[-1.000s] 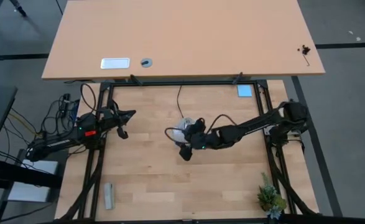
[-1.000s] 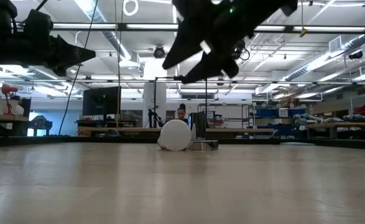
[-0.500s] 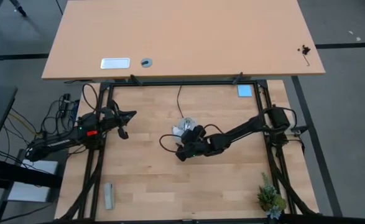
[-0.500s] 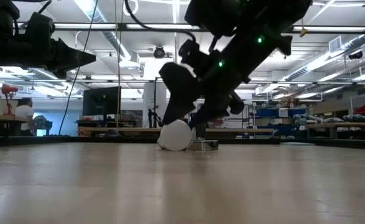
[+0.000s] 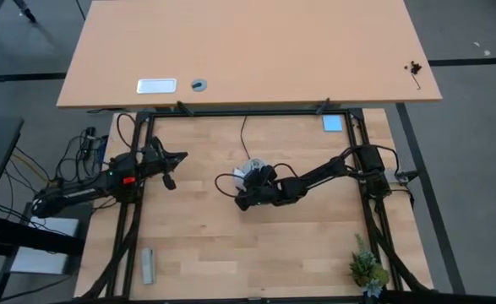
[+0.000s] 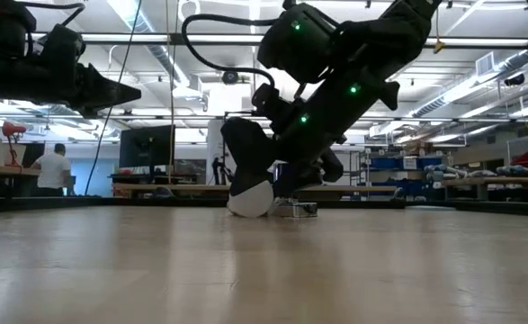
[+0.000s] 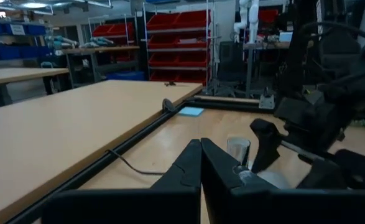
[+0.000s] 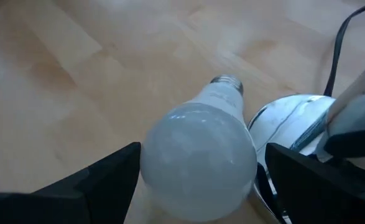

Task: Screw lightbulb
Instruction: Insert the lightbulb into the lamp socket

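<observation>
The white frosted lightbulb (image 8: 194,134) lies on its side on the wooden table, its screw cap (image 8: 228,81) pointing away from my right gripper. It lies right beside the round silver socket base (image 8: 294,118), which has a black cord (image 8: 344,31). My right gripper (image 8: 202,163) is open and low over the table, one finger on each side of the bulb's round end. The low view shows the bulb (image 6: 251,199) under that gripper. My left gripper (image 5: 170,160) is shut and empty, held above the table's left side.
A small potted plant (image 5: 367,270) stands at the near right corner. A grey block (image 5: 148,265) lies at the near left. A blue card (image 5: 333,123) lies at the far right. Bare wood lies in front of the bulb.
My right gripper has come down from well above the table to table height and moved slightly toward the far left, so its open fingers now stand on either side of the bulb. The bulb and socket base have stayed in place.
</observation>
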Motion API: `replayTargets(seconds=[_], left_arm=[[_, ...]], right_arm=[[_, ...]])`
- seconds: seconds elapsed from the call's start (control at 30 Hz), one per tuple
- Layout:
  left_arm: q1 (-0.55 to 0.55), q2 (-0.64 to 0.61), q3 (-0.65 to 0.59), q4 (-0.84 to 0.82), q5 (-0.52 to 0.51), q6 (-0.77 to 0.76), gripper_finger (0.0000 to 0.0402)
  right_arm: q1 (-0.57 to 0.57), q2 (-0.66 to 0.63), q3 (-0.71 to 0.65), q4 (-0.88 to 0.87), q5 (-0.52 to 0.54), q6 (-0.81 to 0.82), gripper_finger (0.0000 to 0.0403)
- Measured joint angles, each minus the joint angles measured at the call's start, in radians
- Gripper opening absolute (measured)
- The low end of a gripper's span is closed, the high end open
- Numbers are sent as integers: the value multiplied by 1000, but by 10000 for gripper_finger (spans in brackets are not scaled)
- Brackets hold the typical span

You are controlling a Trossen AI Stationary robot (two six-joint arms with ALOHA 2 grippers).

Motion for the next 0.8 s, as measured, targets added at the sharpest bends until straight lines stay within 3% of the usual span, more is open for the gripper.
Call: replayTargets(seconds=[0.2, 0.53, 0.8], left_arm=[[0, 64, 0, 2, -7, 0, 5], [0, 160, 0, 3, -5, 2, 5], [0, 214, 40, 4, 165, 55, 5]], right_arm=[[-22, 0, 0, -1, -37, -1, 340], [-27, -4, 0, 8, -104, -27, 280], [-19, -83, 11, 6, -207, -98, 285]])
